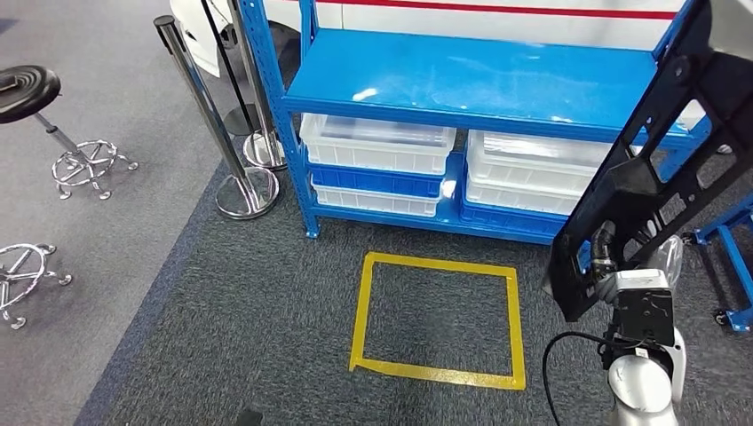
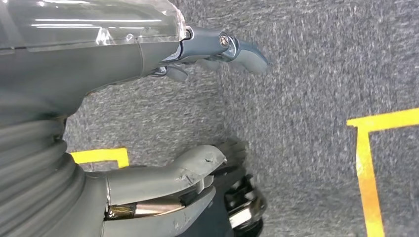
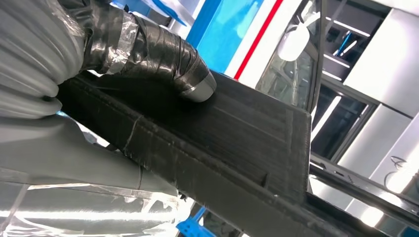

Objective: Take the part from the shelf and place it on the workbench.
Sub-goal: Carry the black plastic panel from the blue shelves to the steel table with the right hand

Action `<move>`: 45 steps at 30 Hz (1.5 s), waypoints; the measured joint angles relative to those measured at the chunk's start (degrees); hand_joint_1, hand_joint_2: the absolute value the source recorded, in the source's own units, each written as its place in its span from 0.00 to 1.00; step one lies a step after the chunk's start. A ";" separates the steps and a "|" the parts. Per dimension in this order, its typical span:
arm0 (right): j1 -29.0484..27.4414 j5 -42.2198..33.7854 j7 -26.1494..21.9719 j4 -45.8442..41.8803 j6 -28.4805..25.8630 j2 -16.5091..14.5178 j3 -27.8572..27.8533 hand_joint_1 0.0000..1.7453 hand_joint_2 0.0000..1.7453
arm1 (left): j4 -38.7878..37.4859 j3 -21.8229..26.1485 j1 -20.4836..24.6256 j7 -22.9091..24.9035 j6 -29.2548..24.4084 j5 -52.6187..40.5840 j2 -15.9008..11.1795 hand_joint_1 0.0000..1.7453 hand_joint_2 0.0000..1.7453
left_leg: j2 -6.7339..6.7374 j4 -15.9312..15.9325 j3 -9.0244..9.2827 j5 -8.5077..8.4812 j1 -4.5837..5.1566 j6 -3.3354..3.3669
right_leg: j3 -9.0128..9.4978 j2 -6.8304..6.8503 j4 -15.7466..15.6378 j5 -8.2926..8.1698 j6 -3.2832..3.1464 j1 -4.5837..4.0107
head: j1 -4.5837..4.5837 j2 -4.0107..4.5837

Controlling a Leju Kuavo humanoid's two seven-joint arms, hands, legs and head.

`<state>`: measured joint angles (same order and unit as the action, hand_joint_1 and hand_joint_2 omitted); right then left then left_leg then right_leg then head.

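In the head view, a long black perforated plastic part [image 1: 653, 169] is held up at the right edge of the frame, tilted from lower centre-right to the upper right corner, in front of the blue metal shelf [image 1: 462, 84]. The right robot hand [image 1: 611, 257] is seen behind its lower end, above the silver forearm. White plastic bins [image 1: 377, 142] are stacked on the shelf's lower level. A yellow tape square [image 1: 437, 306] is marked on the grey carpet floor [image 1: 266, 311] at lower centre.

In the left wrist view, the left robot hand [image 2: 197, 103] is seen over the carpet with fingers spread apart and nothing held.

In the right wrist view, the part [image 3: 222, 143] is gripped by the right robot hand [image 3: 113, 89], a taped finger [image 3: 163, 59] pressed on its flat face.
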<state>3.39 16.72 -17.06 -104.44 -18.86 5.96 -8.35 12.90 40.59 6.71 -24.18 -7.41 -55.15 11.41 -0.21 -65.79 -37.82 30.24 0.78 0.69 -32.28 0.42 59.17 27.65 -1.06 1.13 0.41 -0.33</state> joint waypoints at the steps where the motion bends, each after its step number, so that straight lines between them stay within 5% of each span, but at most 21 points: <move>1: 0.00 0.00 0.01 -0.01 -0.01 -0.01 0.00 1.00 1.00 | 0.00 0.00 0.00 0.01 0.00 0.01 0.00 0.00 1.00 | 0.01 -3.41 -1.02 2.30 -0.29 -0.35 | -0.53 0.03 0.02 -0.39 -0.11 -0.03 | 0.02 0.00; 3: -0.02 0.00 0.01 -0.01 -0.01 -0.01 0.00 1.00 1.00 | 0.00 0.00 -0.02 0.01 0.01 0.00 0.00 0.00 1.00 | 0.02 -7.94 -1.75 4.14 -0.84 -0.87 | -1.66 0.07 0.09 -1.14 -0.01 -0.04 | 0.02 0.00; 4: -0.02 0.00 0.02 -0.01 -0.01 -0.01 0.00 1.00 1.00 | 0.00 0.00 -0.03 0.01 0.01 -0.01 0.00 0.00 1.00 | 0.03 -7.72 -0.91 3.43 -1.06 -1.02 | -2.20 0.07 0.14 -1.48 0.10 -0.02 | 0.02 0.00; 6: -0.02 0.00 0.02 -0.01 -0.01 -0.01 0.00 1.00 1.00 | 0.00 0.00 0.01 0.01 -0.01 -0.03 0.00 0.00 1.00 | 0.02 -1.91 3.45 0.36 -1.37 -1.05 | -3.01 0.06 0.22 -2.05 0.46 0.07 | 0.03 0.00; 8: 0.03 0.00 0.01 -0.01 -0.02 -0.01 0.00 1.00 1.00 | 0.00 0.00 0.13 0.00 -0.06 -0.06 0.00 0.00 1.00 | -0.06 5.23 8.05 -0.90 -1.25 -0.77 | -3.48 0.07 0.28 -2.62 1.08 0.11 | 0.02 0.00; 10: 0.08 0.00 0.01 -0.01 -0.03 -0.02 0.01 1.00 1.00 | 0.00 0.00 0.18 -0.01 -0.15 -0.08 -0.01 0.00 1.00 | -0.16 8.10 9.42 -0.64 -0.80 -0.37 | -3.71 0.10 0.18 -3.24 1.91 0.25 | 0.01 0.00; 13: 0.06 -0.04 0.01 -0.01 -0.04 -0.03 0.02 1.00 1.00 | 0.00 0.01 0.03 -0.10 -0.24 -0.07 -0.02 0.00 1.00 | 0.01 9.08 9.09 -1.69 -0.64 0.99 | -4.15 0.03 0.82 -2.93 2.84 0.57 | -0.02 0.00; 17: -0.08 -0.17 0.02 0.00 -0.05 -0.03 0.02 1.00 1.00 | 0.00 0.03 0.09 -0.66 -0.23 0.15 -0.02 0.00 1.00 | 0.31 9.41 8.11 -2.90 -0.39 2.41 | -8.90 -0.25 12.41 4.29 2.82 0.47 | -0.05 0.00; 19: -0.24 -0.21 0.02 0.01 -0.05 -0.03 0.02 1.00 1.00 | 0.00 0.04 -0.02 -0.91 -0.22 0.33 -0.02 0.00 1.00 | 0.37 9.04 7.52 -3.04 -0.22 2.50 | -9.31 -0.30 14.92 4.59 2.84 0.44 | -0.05 0.00; 22: -0.27 -0.30 0.01 0.01 -0.05 -0.03 0.02 1.00 1.00 | 0.00 0.05 -0.06 -1.23 -0.18 0.54 -0.02 0.00 1.00 | 0.31 8.03 6.84 -2.79 -0.11 2.15 | -3.95 -0.23 6.41 0.30 2.59 0.37 | -0.05 0.00; 24: -0.23 -0.32 -0.03 -0.03 -0.05 -0.03 0.02 1.00 1.00 | 0.00 0.07 0.04 -1.44 -0.18 0.63 -0.03 0.00 1.00 | 0.28 7.13 6.13 -2.53 0.08 1.62 | -1.91 -0.21 2.11 -0.38 2.18 0.11 | -0.03 0.00; 29: -0.44 -0.40 -0.16 -0.21 -0.29 -0.05 0.02 1.00 1.00 | 0.00 0.15 0.11 -2.38 -0.53 1.00 -0.06 0.00 1.00 | 0.25 4.67 4.60 -0.92 -0.11 0.24 | -2.02 -0.32 1.03 -0.46 1.02 0.26 | -0.02 0.00; 32: -0.51 -0.54 -0.36 -0.32 -0.38 -0.05 0.02 1.00 1.00 | 0.00 0.17 0.13 -3.38 -1.21 1.21 -0.07 0.00 1.00 | 0.19 -4.62 0.31 3.60 -0.70 -0.61 | -2.01 -0.19 0.94 -0.56 0.49 0.18 | -0.02 0.00; 34: -0.67 -0.77 -0.47 -0.32 -0.40 -0.06 0.01 1.00 1.00 | 0.00 0.22 0.04 -3.89 -1.64 1.32 -0.07 0.00 1.00 | 0.20 -7.91 -1.30 3.84 -1.04 -0.84 | -2.02 -0.20 1.05 -0.54 0.46 0.14 | -0.03 0.00; 38: -0.98 -1.01 -0.69 -0.55 -0.41 -0.08 0.00 1.00 1.00 | 0.00 0.36 0.15 -4.28 -2.49 1.51 -0.07 0.00 1.00 | 0.16 3.12 3.77 -2.35 -1.27 -0.60 | -2.06 -0.45 1.22 -0.55 0.72 0.14 | -0.03 0.00; 43: -1.32 -1.03 -0.85 -0.78 -0.40 -0.07 -0.01 1.00 1.00 | 0.00 0.56 0.22 -4.56 -1.58 1.69 -0.08 0.00 1.00 | -0.01 7.19 4.99 -3.51 -0.84 0.83 | -2.65 -0.49 1.16 -0.82 2.34 0.31 | -0.03 0.00; 45: -1.37 -1.03 -0.85 -0.78 -0.40 -0.07 -0.02 1.00 1.00 | 0.00 0.57 0.26 -4.55 -1.46 1.60 -0.07 0.00 1.00 | 0.08 7.97 5.14 -4.14 -0.95 1.61 | -4.01 -0.47 4.26 1.50 2.56 0.39 | -0.05 0.00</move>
<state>2.02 15.69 -17.92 -105.22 -19.26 5.88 -8.37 12.90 41.16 6.96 -28.74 -8.87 -53.56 11.34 -0.13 -57.82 -32.68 26.11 -0.17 2.31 -36.29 -0.05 63.43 29.15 1.50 1.52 0.36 -0.33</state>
